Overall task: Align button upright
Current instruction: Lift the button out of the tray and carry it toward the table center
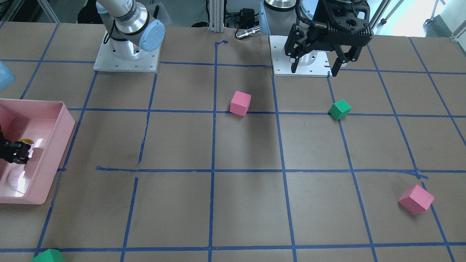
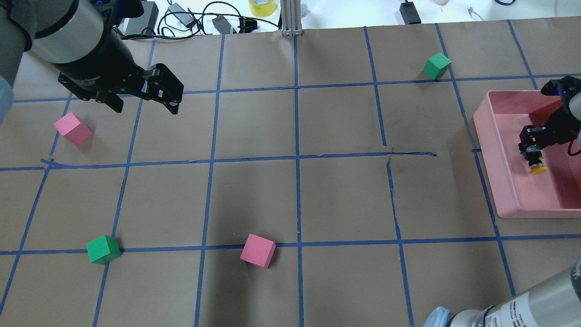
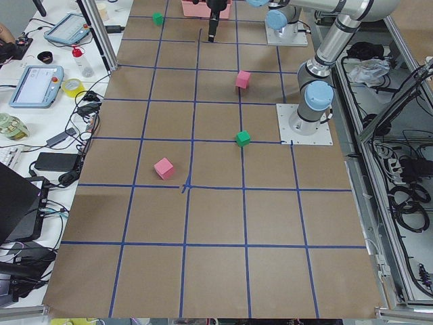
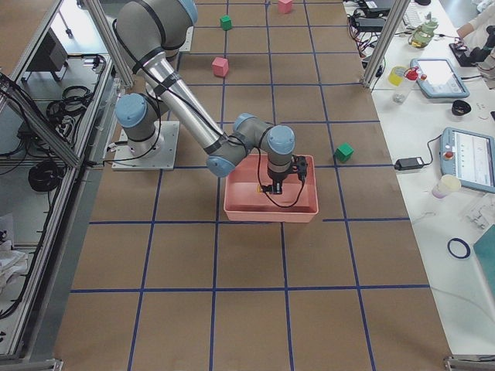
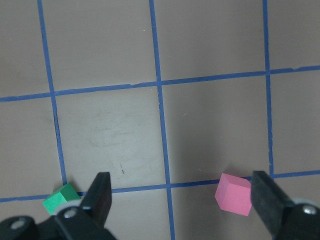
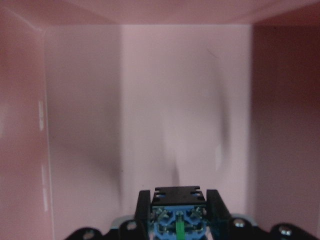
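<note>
**Button held in the pink tray, not standing up yet**

The right gripper [image 2: 534, 152] is down inside the pink tray [image 2: 535, 211], at 3 o'clock on the table [image 2: 290, 204] in the view from above. Its jaws are squeezed onto the button [image 2: 538, 168]. The right wrist camera shows the button's bottom block pinched between the two black jaws. From above, the yellow cap sticks out past the jaws toward 6 o'clock. I cannot tell if the cap touches the tray floor.

I think this is the turning step. The button is picked up, but its cap does not seem to point up. Next, the wrist likely has to turn so the cap faces the ceiling. Then it should set the bottom block down flat and let go slowly. The button is tiny, so it could slip or tip over.

The tray walls stand close around the gripper, so there is little room to swing.

The left gripper [image 2: 144, 106] hangs over the table near 10 o'clock, with its jaws wide apart and holding nothing. A pink cube [image 2: 73, 128] sits near it. A second pink cube [image 2: 258, 250] and a green cube [image 2: 103, 249] lie toward 7 o'clock. A second green cube [image 2: 437, 66] lies at 1 o'clock. None of them is in the tray.
</note>
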`<state>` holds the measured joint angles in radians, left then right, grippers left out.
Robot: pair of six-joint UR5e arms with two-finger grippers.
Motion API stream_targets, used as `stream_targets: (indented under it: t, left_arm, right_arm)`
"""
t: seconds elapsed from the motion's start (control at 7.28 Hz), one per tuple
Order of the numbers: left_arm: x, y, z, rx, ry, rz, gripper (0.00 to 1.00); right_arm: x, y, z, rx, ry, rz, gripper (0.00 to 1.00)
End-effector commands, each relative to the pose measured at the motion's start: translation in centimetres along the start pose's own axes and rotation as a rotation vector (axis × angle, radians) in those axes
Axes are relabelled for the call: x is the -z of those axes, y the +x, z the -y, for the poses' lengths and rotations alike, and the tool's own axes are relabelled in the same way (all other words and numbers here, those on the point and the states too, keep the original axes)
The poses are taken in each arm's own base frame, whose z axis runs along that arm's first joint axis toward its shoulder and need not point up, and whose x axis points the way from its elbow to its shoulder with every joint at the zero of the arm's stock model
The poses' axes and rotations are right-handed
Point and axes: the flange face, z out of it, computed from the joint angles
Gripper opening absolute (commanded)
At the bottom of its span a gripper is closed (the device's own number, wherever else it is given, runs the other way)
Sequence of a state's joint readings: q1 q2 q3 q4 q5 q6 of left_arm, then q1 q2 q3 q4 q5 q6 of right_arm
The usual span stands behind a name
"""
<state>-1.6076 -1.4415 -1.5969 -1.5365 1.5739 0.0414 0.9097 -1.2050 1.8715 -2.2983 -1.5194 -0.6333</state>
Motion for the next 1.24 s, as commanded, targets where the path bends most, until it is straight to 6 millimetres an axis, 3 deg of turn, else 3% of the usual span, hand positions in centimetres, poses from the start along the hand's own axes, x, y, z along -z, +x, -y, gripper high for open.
stream_targets:
  t: [0.0,0.27,0.41,0.55,0.69,0.82,1.1]
  left_arm:
    - [0.0,0.0,0.0,0.000,0.001,0.000,1.00]
    - [0.0,0.0,0.0,0.000,0.001,0.000,1.00]
    - [0.0,0.0,0.0,0.000,0.001,-0.001,1.00]
    - [0.0,0.0,0.0,0.000,0.001,-0.002,1.00]
    - [0.0,0.0,0.0,0.000,0.001,-0.002,1.00]
    - [0.0,0.0,0.0,0.000,0.001,-0.002,1.00]
    - [0.0,0.0,0.0,0.000,0.001,-0.002,1.00]
  right_arm:
    - [5.7,-0.6,0.2,0.002,0.043,0.003,0.00]
    - [11.7,-2.0,0.7,0.024,0.067,0.005,0.00]
    - [15.2,-4.3,1.4,0.056,0.069,0.010,0.00]
    - [16.9,-7.9,3.2,0.112,0.068,0.019,0.00]
    - [17.5,-12.2,4.4,0.141,0.069,0.017,0.00]
    - [17.2,-17.7,5.1,0.137,0.062,0.032,0.00]
    - [16.2,-31.9,5.5,0.128,0.071,0.071,0.00]
